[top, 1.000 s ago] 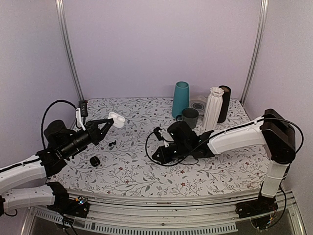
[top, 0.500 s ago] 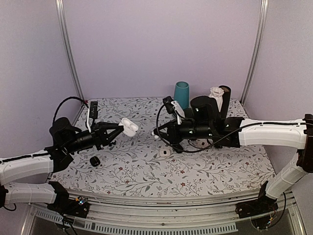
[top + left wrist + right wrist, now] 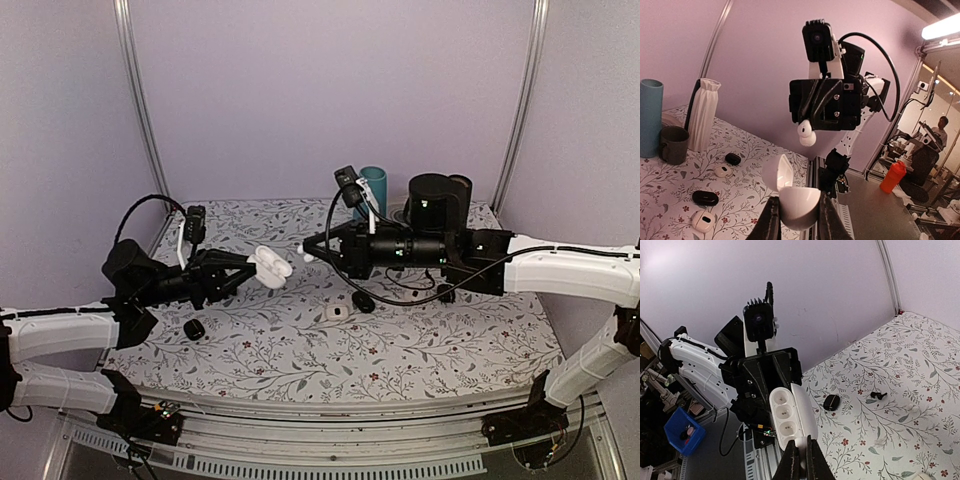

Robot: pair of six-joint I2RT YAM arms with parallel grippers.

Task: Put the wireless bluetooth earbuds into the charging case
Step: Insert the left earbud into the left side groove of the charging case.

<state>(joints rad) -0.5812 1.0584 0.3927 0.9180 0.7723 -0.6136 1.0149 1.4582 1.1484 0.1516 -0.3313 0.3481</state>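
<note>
**Earbud raised to the open case**

Above the near-middle of the table (image 3: 450, 340), the left gripper (image 3: 258, 268) clamps the base of the white charging case (image 3: 270, 265), whose lid is swung open. Just beyond its mouth, not touching, the right gripper (image 3: 312, 247) pinches one white earbud (image 3: 806, 134). A second ago that arm was low over the table. It has since risen and crossed over, so insertion seems next. Both sockets look empty, and the second earbud cannot be made out. A teal vase (image 3: 376, 182) stands behind, partly hidden.

Charging case (image 3: 799, 206): white plastic, glossy, smooth, lower centre.
Earbud (image 3: 806, 134): white plastic, shiny, centre.
Table cover (image 3: 300, 350): matt floral print.
Vase (image 3: 702, 117): white, ribbed, matt, left.
</note>
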